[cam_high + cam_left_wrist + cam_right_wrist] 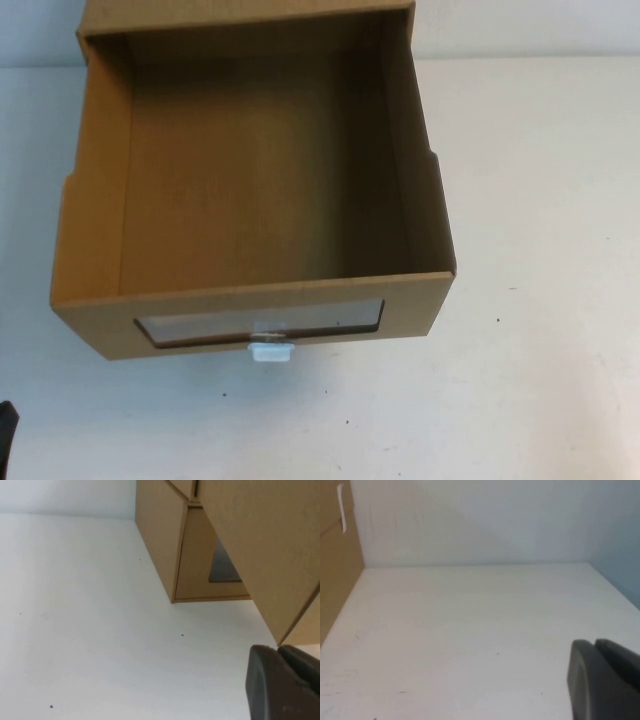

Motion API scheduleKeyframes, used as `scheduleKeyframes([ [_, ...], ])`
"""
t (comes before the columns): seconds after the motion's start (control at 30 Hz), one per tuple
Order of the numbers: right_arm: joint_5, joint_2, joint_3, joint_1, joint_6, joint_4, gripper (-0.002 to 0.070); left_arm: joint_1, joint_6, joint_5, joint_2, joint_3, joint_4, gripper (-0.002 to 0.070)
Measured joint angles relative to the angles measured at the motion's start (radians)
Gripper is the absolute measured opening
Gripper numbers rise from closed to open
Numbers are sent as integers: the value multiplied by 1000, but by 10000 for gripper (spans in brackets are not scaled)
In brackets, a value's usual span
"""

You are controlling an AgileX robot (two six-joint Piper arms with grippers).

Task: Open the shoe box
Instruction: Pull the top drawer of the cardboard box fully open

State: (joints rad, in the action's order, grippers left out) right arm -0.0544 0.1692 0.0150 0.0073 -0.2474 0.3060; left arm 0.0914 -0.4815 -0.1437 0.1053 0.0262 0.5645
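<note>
Lower left corner of high view: dark sliver of left arm (6, 440). Low over table (90, 630), left gripper (278, 652), fingers (265, 685) pressed together, near front corner of box (160, 540), not touching. Centre and upper frame: box open-topped, inner walls and floor exposed; window (200, 326) and white tab (271, 350) on front panel (420, 305) facing lower edge. Outside high view: right gripper (596, 647), over table, fingers (585, 680) closed together, well apart from box.
</note>
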Motion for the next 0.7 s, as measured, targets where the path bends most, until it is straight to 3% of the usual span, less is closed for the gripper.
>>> scheduleKeyframes([
  [0.2,124,-168,7,-5,-5,-10,-13,0,0,0,0,0,0,-5],
  [0.7,229,-176,7,-7,12,-44,-13,0,0,0,0,0,0,-5],
])
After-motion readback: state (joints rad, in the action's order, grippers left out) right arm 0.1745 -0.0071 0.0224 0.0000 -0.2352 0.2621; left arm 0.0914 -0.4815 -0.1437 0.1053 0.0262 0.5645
